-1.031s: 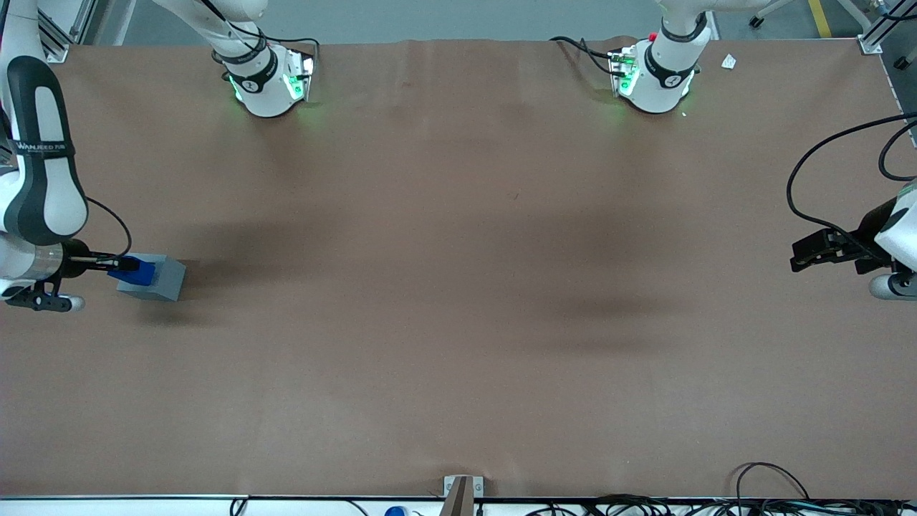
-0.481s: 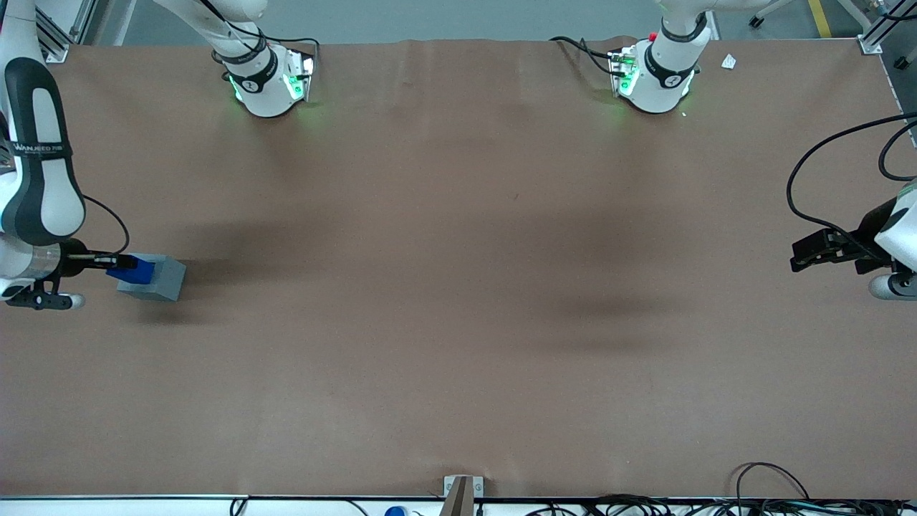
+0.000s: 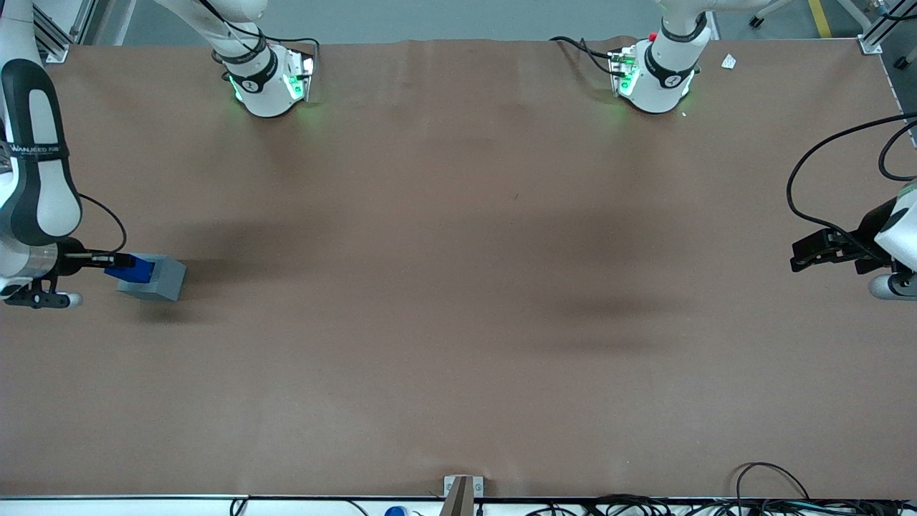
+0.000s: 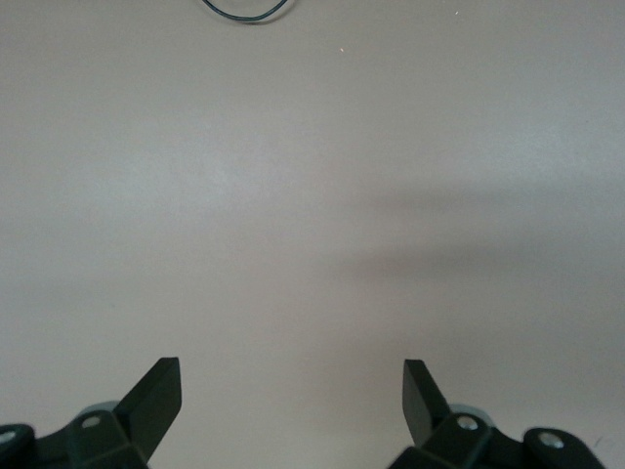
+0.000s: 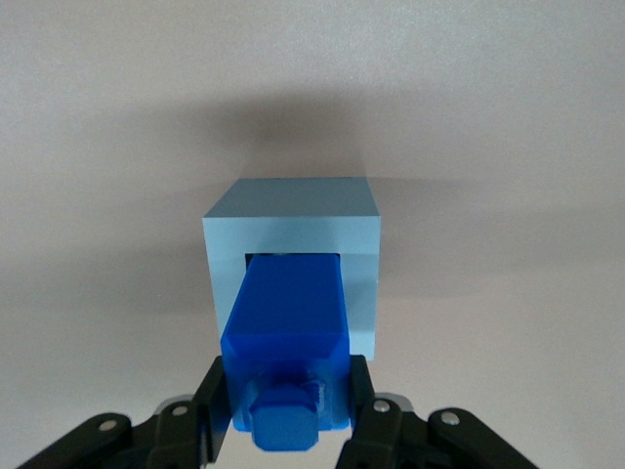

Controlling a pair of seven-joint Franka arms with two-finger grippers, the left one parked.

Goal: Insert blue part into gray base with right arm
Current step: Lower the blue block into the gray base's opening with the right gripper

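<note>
Blue plastic meets gray here: the blue part (image 5: 285,322) sits with its leading end inside the square recess of the gray base (image 5: 291,220), while much of its body projects out of the opening toward the wrist camera. In the right wrist view the small stud on the part's rear face points back at that camera, and the pincer (image 5: 285,405) is clenched on the part, one black finger pressed against each flank of its rear end.

From the front view, the gray base (image 3: 156,278) rests on the brown surface (image 3: 458,287) close to the edge at the working arm's end, about midway between the edge nearest the front camera and the edge where the pedestals stand. The blue part (image 3: 136,269) shows against the base's open face, with the pincer (image 3: 114,261) reaching down from the right arm (image 3: 32,179).

As for progress, the pick-up and alignment look finished and the insertion has begun but seems incomplete. The part appears square to the recess, with only a thin gap visible along the opening's rim. What remains, by my reading, is to press the part fully home, then let go and draw the arm away without dragging the base along the surface.
</note>
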